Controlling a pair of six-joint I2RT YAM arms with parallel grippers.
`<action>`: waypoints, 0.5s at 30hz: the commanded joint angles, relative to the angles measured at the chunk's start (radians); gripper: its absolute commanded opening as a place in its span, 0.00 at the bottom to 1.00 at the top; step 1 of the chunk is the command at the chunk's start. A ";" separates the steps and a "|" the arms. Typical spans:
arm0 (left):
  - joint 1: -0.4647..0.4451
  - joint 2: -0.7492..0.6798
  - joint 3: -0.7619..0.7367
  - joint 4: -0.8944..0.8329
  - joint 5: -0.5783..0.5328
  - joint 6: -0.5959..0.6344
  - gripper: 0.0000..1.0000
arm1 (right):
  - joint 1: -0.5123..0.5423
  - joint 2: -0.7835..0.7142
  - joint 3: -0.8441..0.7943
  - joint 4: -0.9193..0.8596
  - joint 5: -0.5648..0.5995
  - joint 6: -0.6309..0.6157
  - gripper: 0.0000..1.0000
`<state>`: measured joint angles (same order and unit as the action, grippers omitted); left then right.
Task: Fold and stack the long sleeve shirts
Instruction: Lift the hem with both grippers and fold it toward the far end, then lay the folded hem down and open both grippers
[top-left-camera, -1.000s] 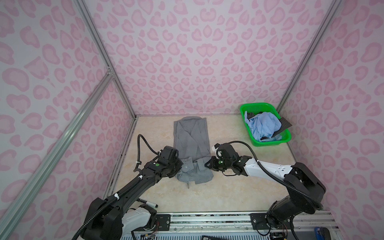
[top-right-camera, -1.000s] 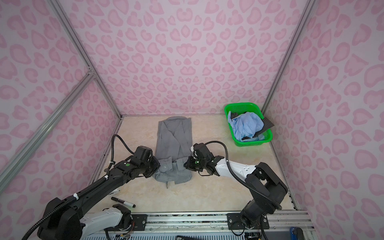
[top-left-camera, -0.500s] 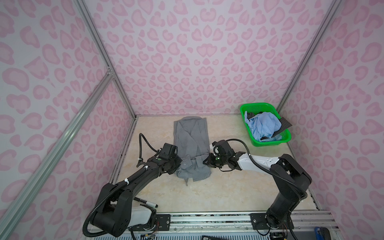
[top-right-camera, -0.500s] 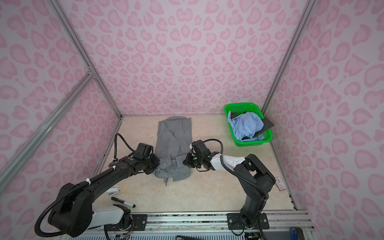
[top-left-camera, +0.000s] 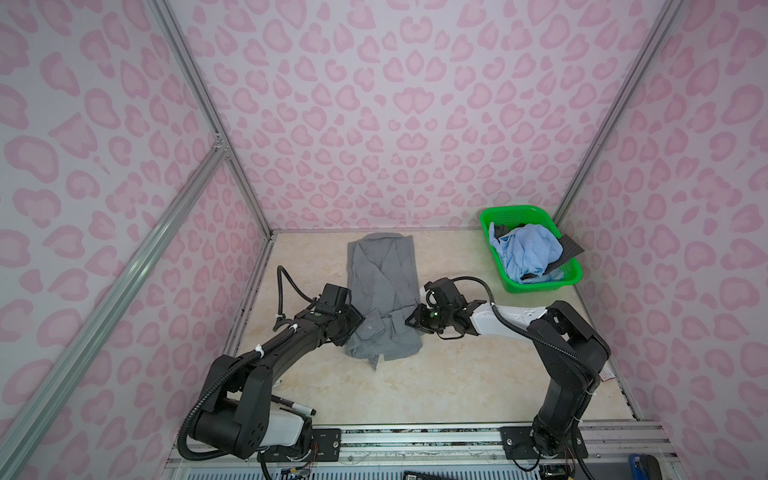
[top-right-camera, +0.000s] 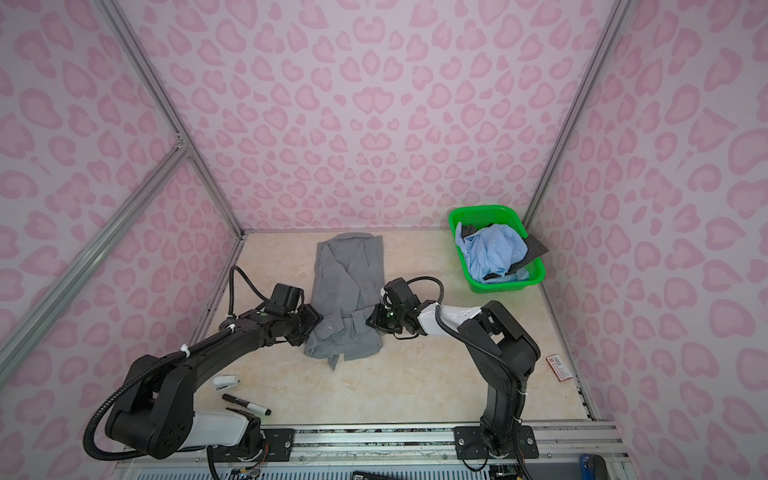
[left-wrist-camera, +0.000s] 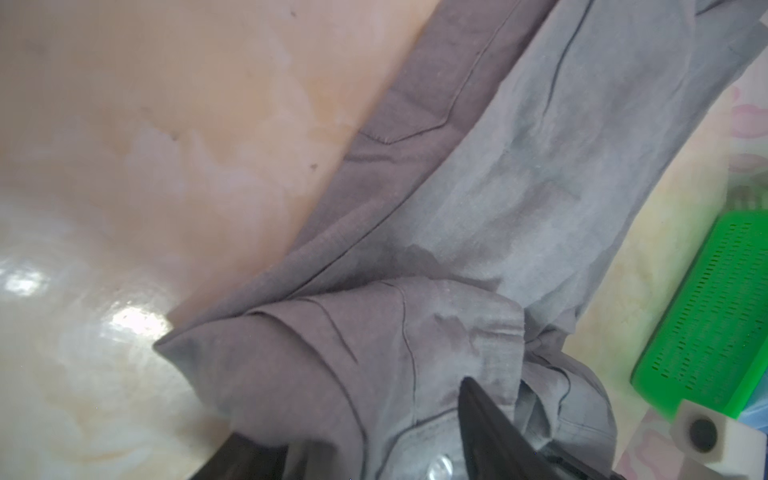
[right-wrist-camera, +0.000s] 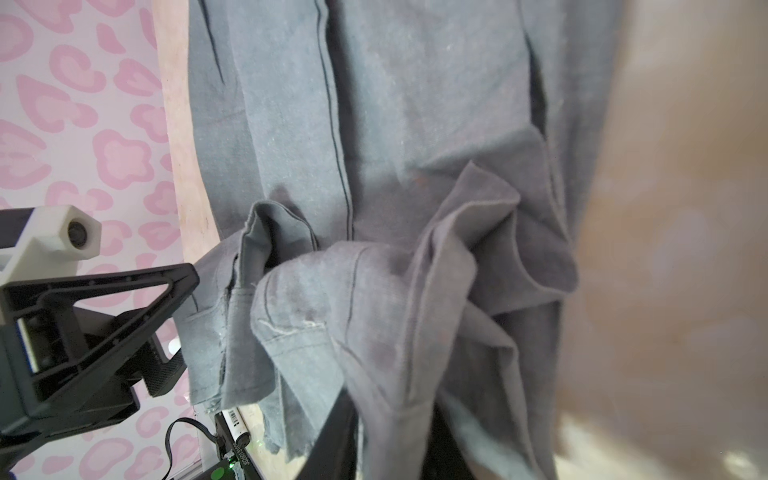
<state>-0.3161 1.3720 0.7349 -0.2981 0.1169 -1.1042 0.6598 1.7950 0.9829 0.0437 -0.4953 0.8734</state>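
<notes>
Grey shirt (top-left-camera: 384, 291) lies mid-table toward twelve o'clock, lower half bunched. We see left gripper (top-left-camera: 355, 324) with jaws apart astride it; right gripper (top-left-camera: 412, 323) state unclear. White object (top-right-camera: 226, 381), four o'clock, appears whole in a top view alone; red label (top-right-camera: 559, 368) illegible.

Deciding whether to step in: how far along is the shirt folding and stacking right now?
Done: the plain mid-grey collared shirt lies on the table as a narrow strip, sleeves in. In hand: left pincer, open, and right pincer, grip unclear, flank its rumpled lower end. Remaining: folding it short, then the light blue shirt and dark charcoal shirt in the green plastic basket; no stack yet.
</notes>
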 joint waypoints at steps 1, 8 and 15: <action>0.006 -0.057 0.020 -0.045 0.015 0.038 0.76 | 0.006 -0.055 -0.021 -0.022 0.022 -0.021 0.32; 0.006 -0.259 -0.112 -0.090 0.052 0.041 0.86 | 0.000 -0.167 -0.108 -0.042 0.066 -0.048 0.44; 0.005 -0.398 -0.282 -0.014 0.119 0.086 0.94 | 0.038 -0.232 -0.284 0.135 0.060 -0.026 0.46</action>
<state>-0.3107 1.0035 0.4870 -0.3637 0.1894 -1.0542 0.6830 1.5703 0.7361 0.0784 -0.4419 0.8455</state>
